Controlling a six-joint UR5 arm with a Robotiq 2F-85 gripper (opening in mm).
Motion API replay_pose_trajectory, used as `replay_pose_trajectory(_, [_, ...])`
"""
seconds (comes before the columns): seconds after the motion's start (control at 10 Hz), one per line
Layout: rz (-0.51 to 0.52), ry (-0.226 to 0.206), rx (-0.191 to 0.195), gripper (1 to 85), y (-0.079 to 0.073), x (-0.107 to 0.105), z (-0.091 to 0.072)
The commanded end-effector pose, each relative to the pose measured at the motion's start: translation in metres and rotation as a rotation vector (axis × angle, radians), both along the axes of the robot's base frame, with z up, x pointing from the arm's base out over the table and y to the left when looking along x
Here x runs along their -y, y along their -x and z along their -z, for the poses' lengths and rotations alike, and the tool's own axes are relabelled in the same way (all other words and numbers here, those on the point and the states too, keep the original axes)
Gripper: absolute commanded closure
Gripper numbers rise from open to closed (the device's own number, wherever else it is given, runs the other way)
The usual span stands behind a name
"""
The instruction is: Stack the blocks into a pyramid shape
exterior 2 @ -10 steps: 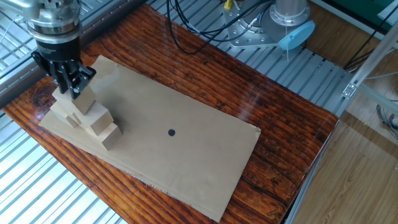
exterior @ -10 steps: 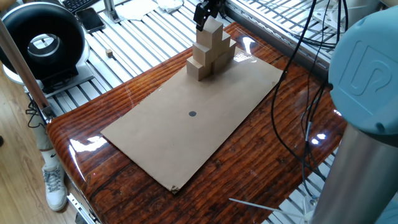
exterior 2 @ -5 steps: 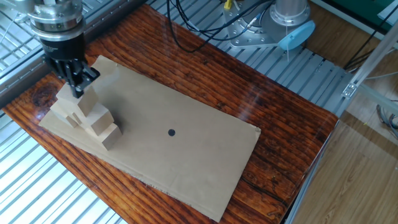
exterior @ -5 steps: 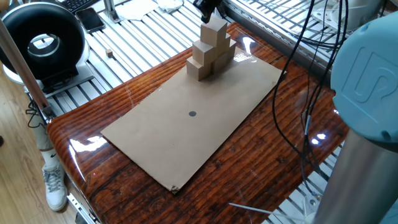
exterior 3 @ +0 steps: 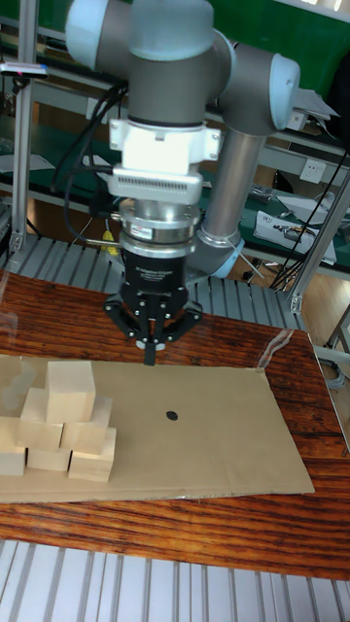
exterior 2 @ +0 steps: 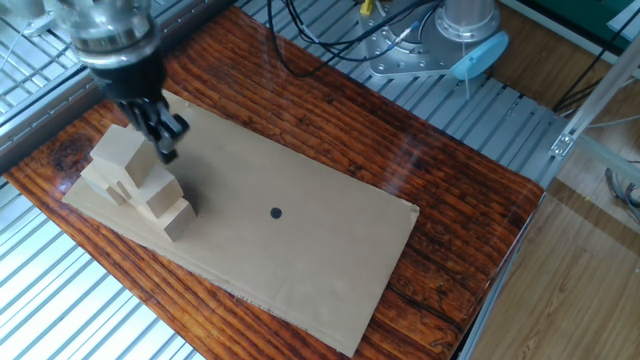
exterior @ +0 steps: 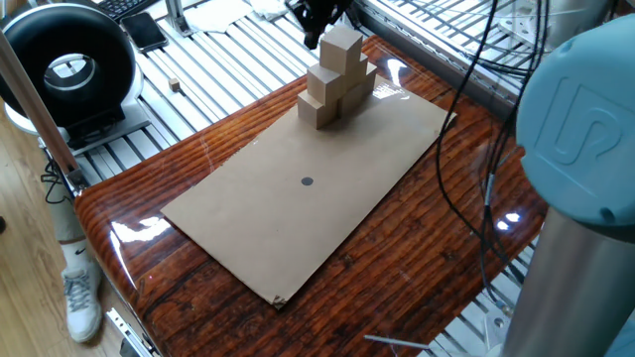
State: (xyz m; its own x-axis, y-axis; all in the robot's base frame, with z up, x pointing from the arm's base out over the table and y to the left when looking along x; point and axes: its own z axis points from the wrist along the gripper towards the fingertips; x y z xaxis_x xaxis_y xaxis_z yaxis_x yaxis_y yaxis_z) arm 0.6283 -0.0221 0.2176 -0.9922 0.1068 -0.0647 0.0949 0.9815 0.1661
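The blocks [exterior: 335, 77] stand stacked as a pyramid at the far end of the cardboard sheet [exterior: 278, 228], with a single cube on top. In the other fixed view the blocks [exterior 2: 135, 180] sit at the sheet's left end. In the tall fixed view the blocks [exterior 3: 60, 428] are at the left. My gripper [exterior 3: 149, 356] hangs above the sheet, beside the stack and clear of it, with its fingers closed together on nothing. The gripper [exterior 2: 167, 150] is just right of the top cube there. Only its dark tip shows at the top edge, gripper [exterior: 312, 38].
A black dot [exterior: 307, 181] marks the middle of the cardboard. A tiny tan cube [exterior: 174, 86] lies on the slatted metal table beside a black round device [exterior: 67, 69]. Cables [exterior: 486, 149] hang over the wooden tabletop. The arm's base [exterior 2: 462, 30] stands at the back.
The gripper has risen off the top cube and shifted sideways away from the stack. The pyramid has stayed in place.
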Motion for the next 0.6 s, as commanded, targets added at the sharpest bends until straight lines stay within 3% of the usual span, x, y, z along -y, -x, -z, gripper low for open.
replay_pose_trajectory(0.0, [0.024, 0.044, -0.054, 84.7, -0.001, -0.012, 0.012])
replay_pose_trajectory(0.1, [0.023, 0.054, -0.052, 84.7, -0.002, -0.011, 0.013])
replay_pose_trajectory(0.2, [-0.009, 0.093, -0.039, 84.7, -0.004, 0.0, 0.014])
replay_pose_trajectory(0.5, [-0.036, 0.099, -0.033, 84.7, -0.014, 0.006, 0.027])
